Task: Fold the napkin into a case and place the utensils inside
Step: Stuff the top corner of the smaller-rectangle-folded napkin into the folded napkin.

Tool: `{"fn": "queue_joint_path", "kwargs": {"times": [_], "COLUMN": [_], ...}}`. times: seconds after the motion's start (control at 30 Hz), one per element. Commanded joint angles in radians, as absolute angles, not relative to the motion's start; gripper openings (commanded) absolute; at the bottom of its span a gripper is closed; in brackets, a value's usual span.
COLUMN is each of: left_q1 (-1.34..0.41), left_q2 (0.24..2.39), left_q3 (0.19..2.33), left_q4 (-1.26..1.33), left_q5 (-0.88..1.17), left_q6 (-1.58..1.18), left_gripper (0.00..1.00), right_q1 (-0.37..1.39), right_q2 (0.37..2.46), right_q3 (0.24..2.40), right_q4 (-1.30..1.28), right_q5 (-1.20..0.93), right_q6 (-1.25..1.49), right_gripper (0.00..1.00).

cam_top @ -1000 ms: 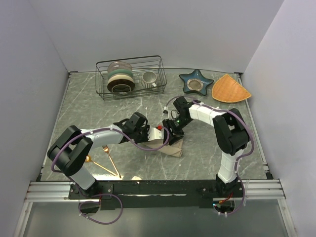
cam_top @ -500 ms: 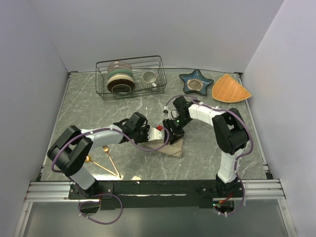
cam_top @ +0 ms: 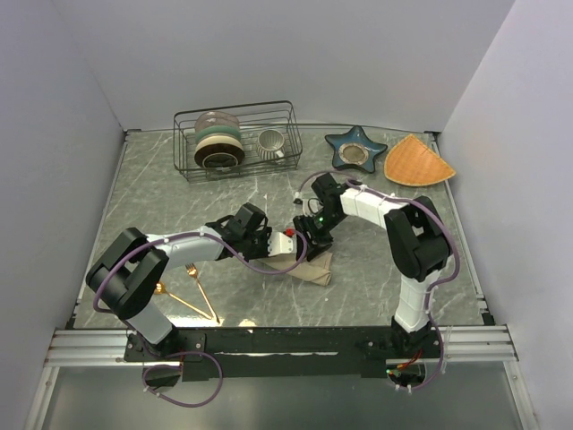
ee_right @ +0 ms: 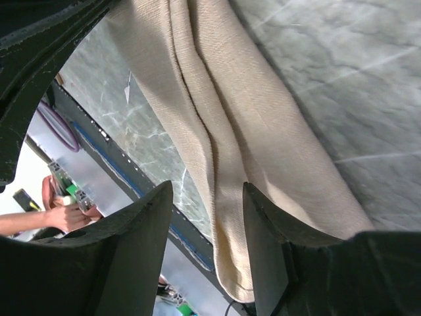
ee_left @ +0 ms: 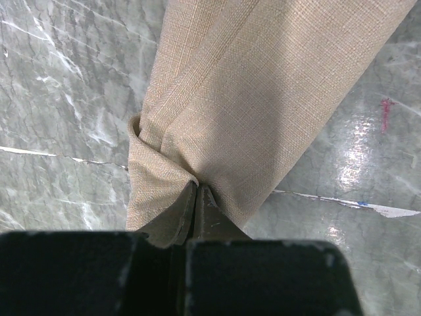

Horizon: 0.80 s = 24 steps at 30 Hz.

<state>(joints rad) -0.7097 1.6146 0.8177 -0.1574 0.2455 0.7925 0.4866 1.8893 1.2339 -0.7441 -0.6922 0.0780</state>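
The beige napkin [cam_top: 309,267] lies folded into a long narrow strip mid-table. My left gripper [cam_top: 291,244] is shut on the napkin's edge, pinching a fold of cloth [ee_left: 197,131] between its fingertips [ee_left: 196,186]. My right gripper [cam_top: 309,237] is open just above the far part of the napkin [ee_right: 217,131], its fingers [ee_right: 141,224] spread with the cloth lying between and beyond them. The gold fork [cam_top: 199,288] and gold spoon [cam_top: 177,299] lie crossed on the table at the front left, apart from both grippers.
A wire rack [cam_top: 237,139] with bowls and a cup stands at the back. A blue star-shaped dish [cam_top: 355,148] and an orange wedge-shaped mat [cam_top: 417,161] lie at the back right. A small tan object [cam_top: 247,322] sits at the front edge.
The right gripper has shifted slightly toward the back-left over the napkin. The left gripper stays pinched on the cloth.
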Motion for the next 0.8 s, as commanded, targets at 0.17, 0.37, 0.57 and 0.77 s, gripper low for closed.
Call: {"fn": "queue_joint_path", "kwargs": {"times": [0.17, 0.37, 0.57, 0.77], "left_q1": [-0.712, -0.71, -0.71, -0.71], "left_q2": [1.697, 1.695, 1.694, 1.701], "left_q3": [0.755, 0.752, 0.749, 0.755], "left_q4": [-0.272, -0.272, -0.27, -0.276], "left_q5": [0.298, 0.298, 0.298, 0.301], "left_q6": [0.795, 0.798, 0.802, 0.807], "left_gripper": [0.01, 0.01, 0.01, 0.01], "right_q1": [0.495, 0.491, 0.486, 0.466], "right_q2": [1.921, 1.904, 1.859, 1.876], "right_q3": [1.242, 1.281, 1.348, 1.433], "right_q4": [-0.744, -0.77, -0.814, -0.85], "right_q5": [-0.681, -0.67, -0.646, -0.604], "right_q6": [0.08, 0.075, 0.054, 0.022], "right_gripper": [0.37, 0.01, 0.0, 0.0]}}
